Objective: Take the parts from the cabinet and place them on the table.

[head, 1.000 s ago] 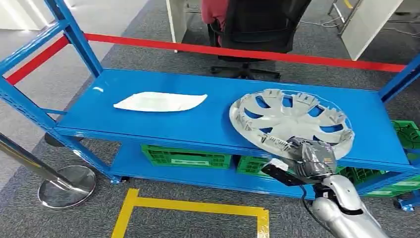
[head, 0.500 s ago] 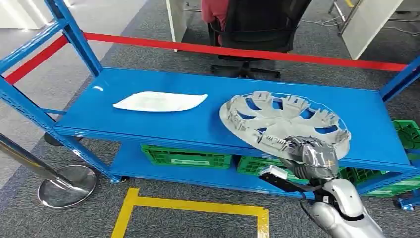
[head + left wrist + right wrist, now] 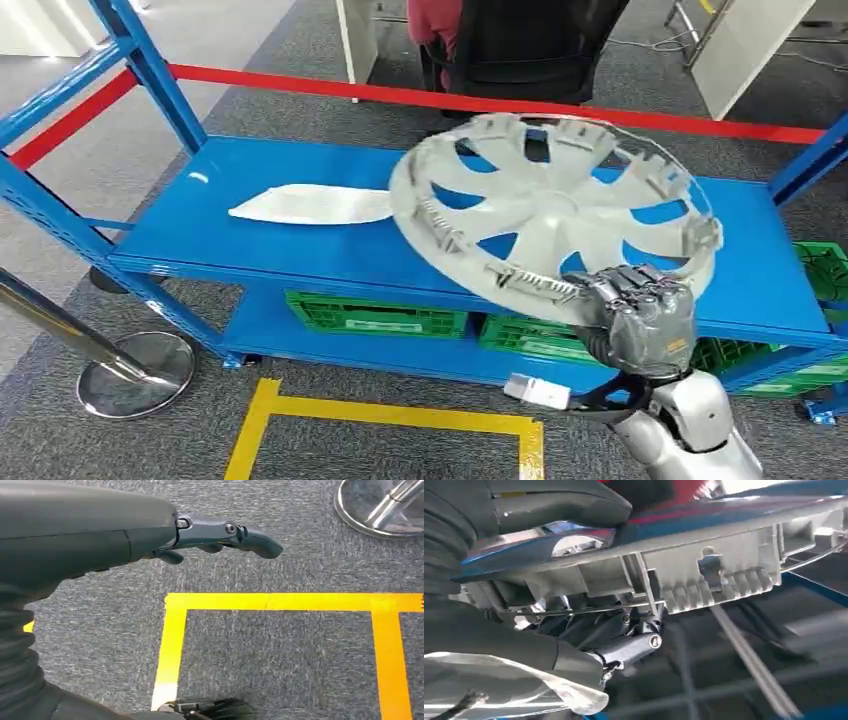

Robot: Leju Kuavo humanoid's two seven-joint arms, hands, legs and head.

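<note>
With your right hand [image 3: 640,325] grasping the grey plastic wheel cover [image 3: 545,215] at its 5 o'clock rim and the left hand [image 3: 220,532] released, lift steadily clear of the blue metal shelf [image 3: 300,250].

A workshop-like office floor: blue steel shelving [image 3: 300,255], grey carpet [image 3: 400,450], yellow floor tape [image 3: 390,415], office chair [image 3: 520,50].

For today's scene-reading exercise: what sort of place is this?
Probably an indoor workshop or test area: blue metal shelving with green crates beneath, a wheel cover gripped by the right hand, and yellow floor tape on grey carpet.
</note>
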